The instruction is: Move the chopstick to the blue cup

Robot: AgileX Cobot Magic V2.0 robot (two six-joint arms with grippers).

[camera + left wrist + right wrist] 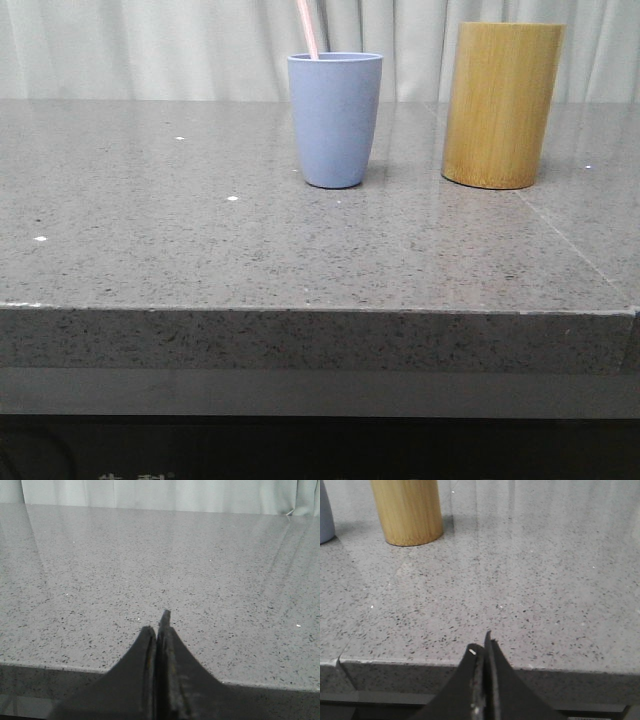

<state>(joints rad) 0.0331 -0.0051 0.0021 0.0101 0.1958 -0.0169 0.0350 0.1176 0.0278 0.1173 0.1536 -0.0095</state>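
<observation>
The blue cup [335, 120] stands upright on the grey stone table, mid-back. A pale pink chopstick [307, 28] sticks out of it, leaning left, its top cut off by the frame. A sliver of the blue cup [325, 515] also shows in the right wrist view. My left gripper [159, 625] is shut with nothing between its fingers, hovering over the table's front edge. My right gripper [484, 644] is shut and empty too, near the front edge, well short of the cups.
A taller yellow-brown bamboo cylinder [502, 105] [409, 511] stands to the right of the blue cup. The speckled grey table [200, 240] drops off at a thick front edge [300, 335]. A pale curtain hangs behind.
</observation>
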